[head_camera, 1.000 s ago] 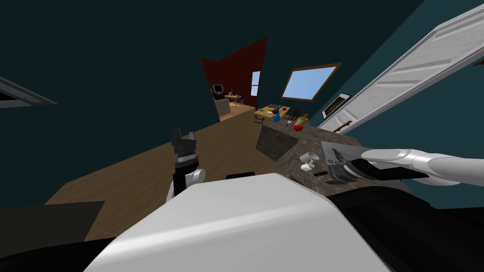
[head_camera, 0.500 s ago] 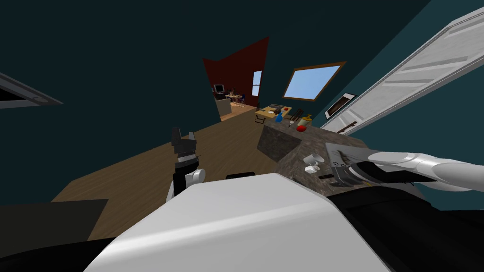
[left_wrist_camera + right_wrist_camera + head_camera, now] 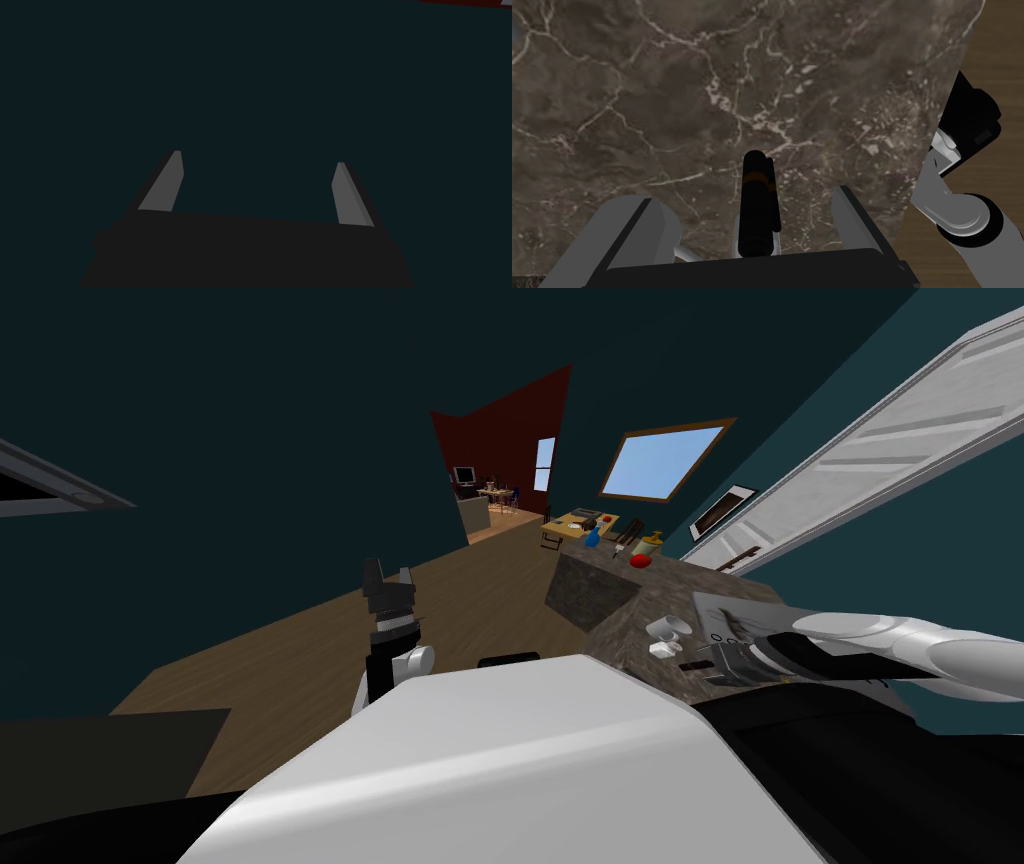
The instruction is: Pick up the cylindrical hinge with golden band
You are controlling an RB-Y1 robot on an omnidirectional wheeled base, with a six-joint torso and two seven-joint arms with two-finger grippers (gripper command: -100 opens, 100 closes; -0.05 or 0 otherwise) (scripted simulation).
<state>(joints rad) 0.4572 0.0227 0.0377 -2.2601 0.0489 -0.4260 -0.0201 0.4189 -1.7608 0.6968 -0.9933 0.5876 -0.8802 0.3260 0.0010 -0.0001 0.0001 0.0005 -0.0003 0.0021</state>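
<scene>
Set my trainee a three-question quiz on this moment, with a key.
1. True or false: the right gripper is shut on the black hinge.
2. The hinge lies on: A) wooden floor, B) dark marbled countertop, C) yellow table.
3. Fill in: the left gripper's fingers stand ____.
Key: 1 false, its fingers stand open on either side of the hinge; 2 B; 3 open.

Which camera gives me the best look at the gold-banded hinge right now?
The right wrist view: the black hinge with its golden band lies on the marble counter, inside the open right gripper. The head view gives a small dark sliver by that gripper. The left gripper points elsewhere, open.
</scene>
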